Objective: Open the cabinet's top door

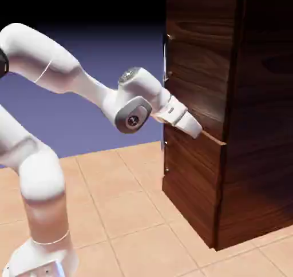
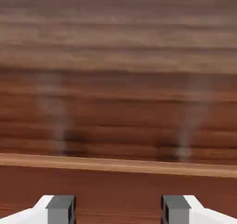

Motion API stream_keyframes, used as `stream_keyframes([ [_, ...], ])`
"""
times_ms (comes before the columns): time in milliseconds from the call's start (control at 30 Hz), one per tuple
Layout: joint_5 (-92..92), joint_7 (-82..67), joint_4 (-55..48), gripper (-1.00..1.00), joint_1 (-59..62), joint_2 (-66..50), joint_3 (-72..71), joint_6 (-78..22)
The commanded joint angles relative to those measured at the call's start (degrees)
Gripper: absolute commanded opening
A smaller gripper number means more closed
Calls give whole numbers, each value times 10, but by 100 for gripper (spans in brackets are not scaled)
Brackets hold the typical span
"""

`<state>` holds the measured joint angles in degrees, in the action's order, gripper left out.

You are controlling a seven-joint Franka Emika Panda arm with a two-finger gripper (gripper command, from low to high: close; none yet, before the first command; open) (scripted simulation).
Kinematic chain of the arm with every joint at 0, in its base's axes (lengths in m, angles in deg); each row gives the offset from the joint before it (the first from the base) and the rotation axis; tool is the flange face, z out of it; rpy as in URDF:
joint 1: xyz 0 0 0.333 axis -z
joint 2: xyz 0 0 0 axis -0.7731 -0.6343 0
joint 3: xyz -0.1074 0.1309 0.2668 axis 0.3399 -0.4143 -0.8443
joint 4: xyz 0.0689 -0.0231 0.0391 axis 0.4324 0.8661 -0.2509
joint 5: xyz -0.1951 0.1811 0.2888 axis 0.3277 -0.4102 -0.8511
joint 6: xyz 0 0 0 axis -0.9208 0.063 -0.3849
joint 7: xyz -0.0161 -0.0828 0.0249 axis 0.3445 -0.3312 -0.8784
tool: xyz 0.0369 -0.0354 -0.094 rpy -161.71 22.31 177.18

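The cabinet [image 1: 257, 127] of dark wood grain stands at the exterior view's right. Its top door [image 1: 200, 58] carries a slim silver handle [image 1: 166, 55] along its left edge. My gripper [image 1: 196, 130] is low on the top door's face, right at the seam with the lower door [image 1: 191, 178] and well below and to the right of the handle. In the hand view the top door's wood [image 2: 118, 102] fills the picture, with a pale strip [image 2: 118, 165] across it. My gripper [image 2: 118, 210] is open, and the grey fingertips [image 2: 60, 209] stand wide apart with nothing between them.
The cabinet rests on a tan tiled floor [image 1: 126, 213]. The lower door has its own small handle [image 1: 166, 155] on the left edge. The arm's wrist [image 1: 134, 107] hangs just left of the cabinet front.
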<state>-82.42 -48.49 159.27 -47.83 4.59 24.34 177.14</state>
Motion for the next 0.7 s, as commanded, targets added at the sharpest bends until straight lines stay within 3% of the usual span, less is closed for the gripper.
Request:
stream_keyframes([
  [0,-25,-7,-3,0,13,16,-13,-6],
  [667,-523,-156,-70,0,272,338,-279,-136],
])
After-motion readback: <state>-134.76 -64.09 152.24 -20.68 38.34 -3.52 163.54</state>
